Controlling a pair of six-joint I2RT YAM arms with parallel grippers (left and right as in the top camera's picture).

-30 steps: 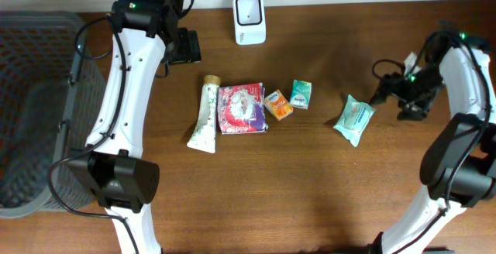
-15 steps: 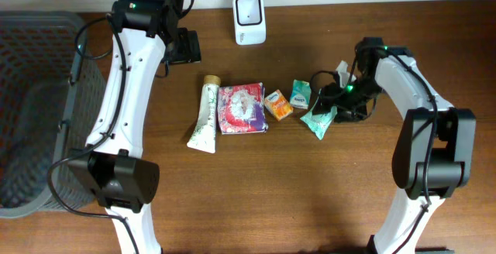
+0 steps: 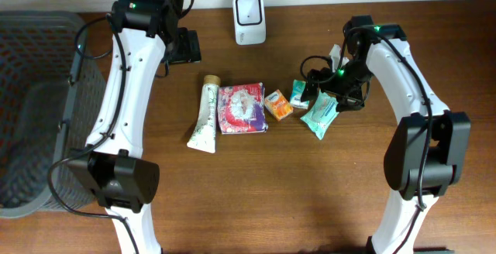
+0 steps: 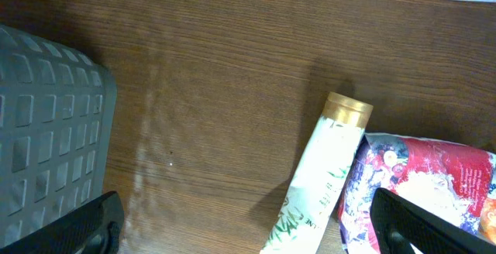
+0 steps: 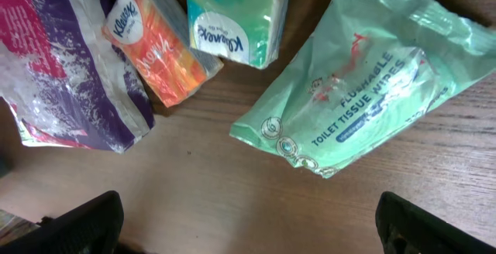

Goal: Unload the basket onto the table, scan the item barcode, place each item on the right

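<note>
Gaping empty are left claw (image 4: 248, 227) and right claw (image 5: 252, 227) (fingertips (image 5: 77, 223) cropped at corners).

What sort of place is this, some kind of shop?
Likely a mock shop checkout on a wooden table: a white scanner, packaged toiletries like the toilet tissue pack, and a grey basket alongside.

Mint-green toilet tissue pack (image 3: 319, 115) lying flat, angled, just beside small green box (image 3: 301, 94), white scanner (image 3: 249, 9) near table's (image 3: 256, 192) far edge
</note>
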